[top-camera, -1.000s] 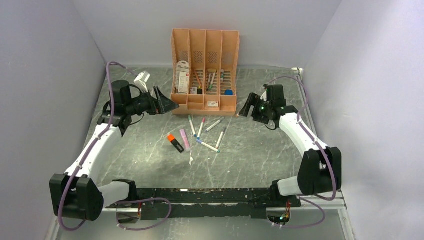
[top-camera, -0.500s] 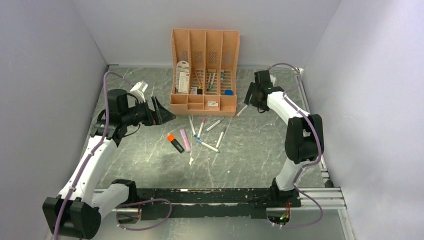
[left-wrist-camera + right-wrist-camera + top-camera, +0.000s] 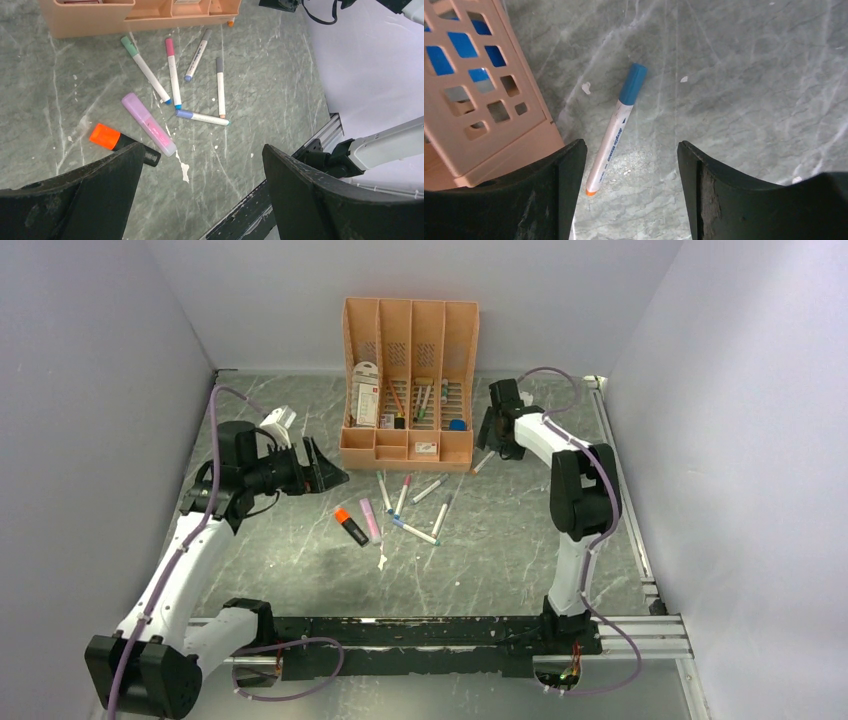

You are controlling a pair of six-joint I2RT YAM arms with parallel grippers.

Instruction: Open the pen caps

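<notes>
Your right fingers [image 3: 704, 195] hang apart and empty over the pen [image 3: 610, 145], which lies on the counter [image 3: 749, 100] just off the organizer [image 3: 484, 100] corner. In the wrist view its long axis runs from 7 to 1 o'clock, with the blue cap [image 3: 633, 84] at 1. This arm is far nearer. Your left fingers [image 3: 310, 200], also spread wide, hover well away over the other pens [image 3: 172, 75].

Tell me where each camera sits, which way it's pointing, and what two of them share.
Top external: high behind the bases, looking down on the table; left hand and right hand show.
Left wrist: above the scattered markers, looking down; own fingers at bottom.
Right wrist: looks down at blue-capped marker beside organizer; own fingers below.
Shared by top and left wrist: the orange highlighter.
</notes>
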